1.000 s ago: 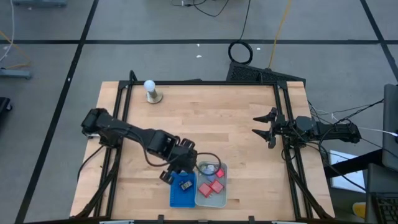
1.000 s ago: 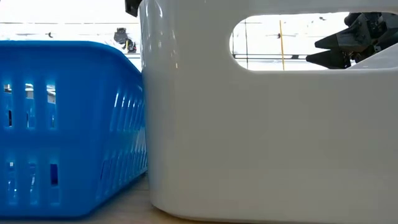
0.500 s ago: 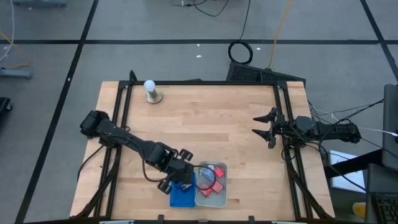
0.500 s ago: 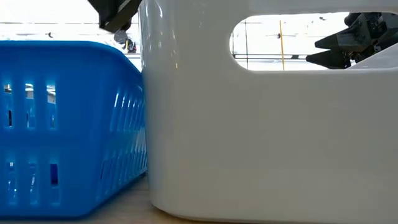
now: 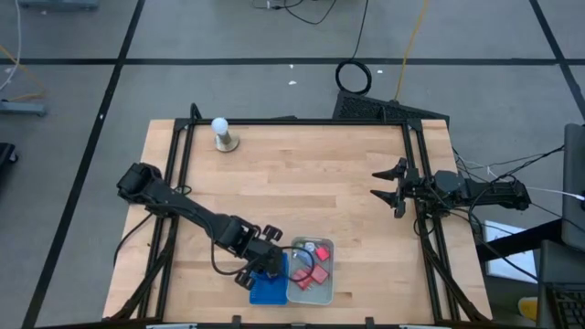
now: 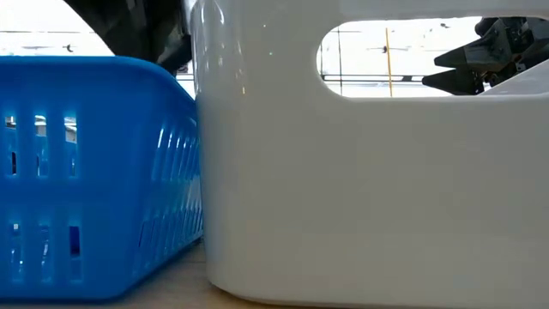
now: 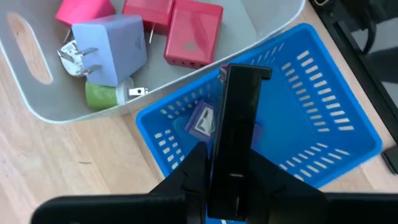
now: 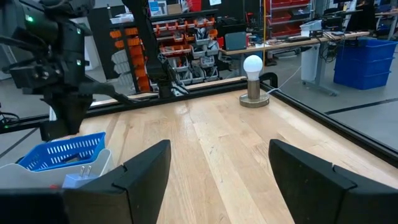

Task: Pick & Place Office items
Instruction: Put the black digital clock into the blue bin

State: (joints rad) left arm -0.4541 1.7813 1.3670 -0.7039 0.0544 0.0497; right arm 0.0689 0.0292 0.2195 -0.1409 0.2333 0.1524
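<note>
The bench [image 5: 302, 192] is pale butcher-block wood framed by black rails, standing on a grey floor crossed by dark lines. A coiled black cable [image 5: 353, 77] lies on the floor beyond the bench at about 12 o'clock. In the right wrist view the room behind holds shelving with orange bins [image 8: 180, 34], desks and blue crates.

At the 11 o'clock corner of the bench stands a white ball on a round base [image 5: 220, 132], well apart from everything else. At 6 o'clock, on the near edge, a blue tray [image 5: 267, 289] and a pale grey tray [image 5: 312, 292] sit side by side, touching. In the low view these two fill the frame and block nearly the whole bench behind them.

The grey tray holds the office items: three red blocky ones [image 7: 189, 31], a light blue plug adapter [image 7: 112, 46] and a green piece [image 7: 102, 96] just beside it. A small item with a purplish top [image 7: 202, 119] lies in the blue tray.

The left claw [image 5: 265, 263] hangs over the blue tray, clenched on a slim black item [image 7: 238, 130] held upright above the mesh floor. The right claw [image 5: 388, 186] waits at the bench's 3 o'clock edge, fingers spread wide, holding nothing.
</note>
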